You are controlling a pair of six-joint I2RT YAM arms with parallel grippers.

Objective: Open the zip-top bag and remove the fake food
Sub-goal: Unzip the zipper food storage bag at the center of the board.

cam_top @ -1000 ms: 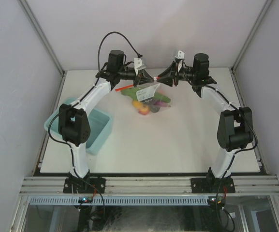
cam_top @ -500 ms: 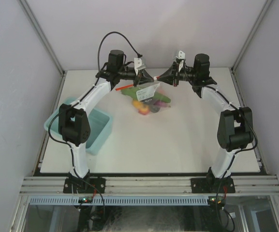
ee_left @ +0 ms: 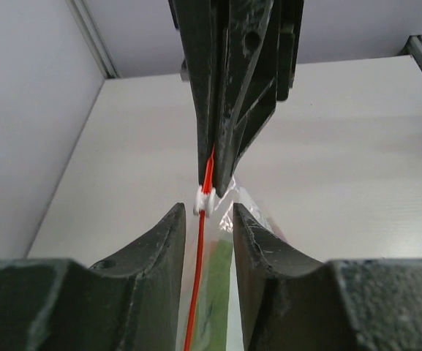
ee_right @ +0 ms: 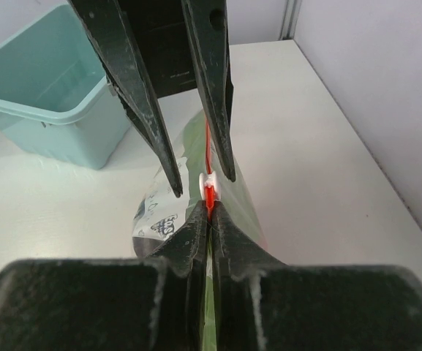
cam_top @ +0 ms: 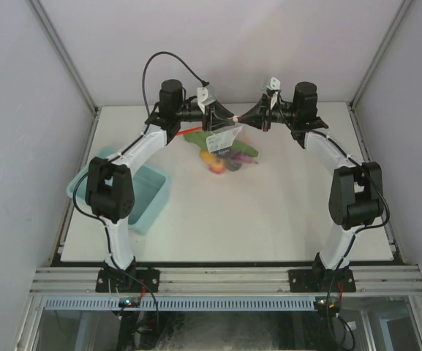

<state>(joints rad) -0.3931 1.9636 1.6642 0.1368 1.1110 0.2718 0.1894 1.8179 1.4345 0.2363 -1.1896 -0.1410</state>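
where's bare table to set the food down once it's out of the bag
Widest bare table is the near-centre stretch, between the light blue bin on the left, the right arm on the right and the fake food beyond. Crowded: far middle, where left hand and right hand meet at the zip-top bag.

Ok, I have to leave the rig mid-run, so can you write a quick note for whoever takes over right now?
Left gripper: open, fingers either side of the red zip strip at the white slider, not gripping.
Right gripper: shut on the zip strip, holding the zip-top bag by its top edge.
The fake food is inside the bag, at the far middle of the table.
Done: bag held by its top edge.
Left: close on the slider, pull the zip open, take the food out.
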